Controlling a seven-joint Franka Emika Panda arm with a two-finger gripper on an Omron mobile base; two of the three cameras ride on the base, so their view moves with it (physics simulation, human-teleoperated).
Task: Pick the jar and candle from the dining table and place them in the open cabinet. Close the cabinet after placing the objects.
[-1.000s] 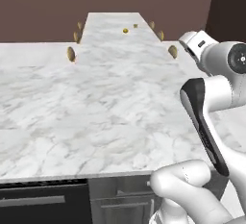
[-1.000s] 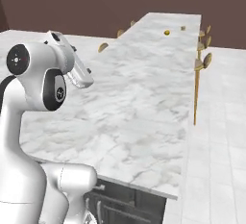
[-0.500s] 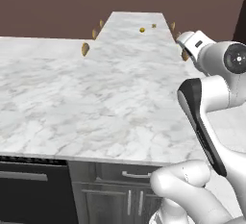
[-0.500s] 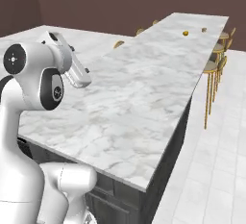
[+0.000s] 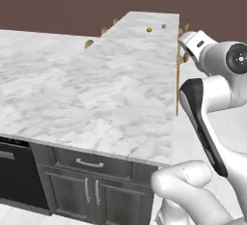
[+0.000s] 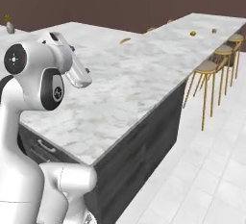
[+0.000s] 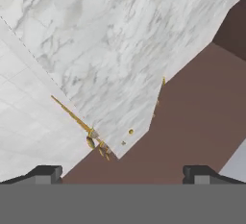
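Note:
Two tiny things stand near the far end of the dining table (image 5: 140, 23): a bright golden one (image 5: 149, 29) and, just right of it, a duller tan one (image 5: 163, 26). They are the jar and the candle, too small here to tell apart. The right base view shows the golden one (image 6: 193, 33) and the tan one (image 6: 214, 31). In the hand view the golden one (image 7: 130, 131) and the tan one (image 7: 123, 143) sit by the slab's far tip. My gripper (image 7: 121, 175) is open and empty, far from both. The hand (image 5: 192, 41) hangs high beside the counter.
A marble counter (image 5: 82, 93) over dark drawers (image 5: 89, 163) lies between me and the dining table. Gold-legged stools (image 6: 207, 68) line the table's right side, with more stools (image 5: 89, 43) on its left. A black appliance front (image 5: 9, 171) is at lower left. White tiled floor (image 6: 211, 160) lies to the right.
The whole picture has shifted in both base views, so the camera has moved along the counter. The gripper stays open and empty.

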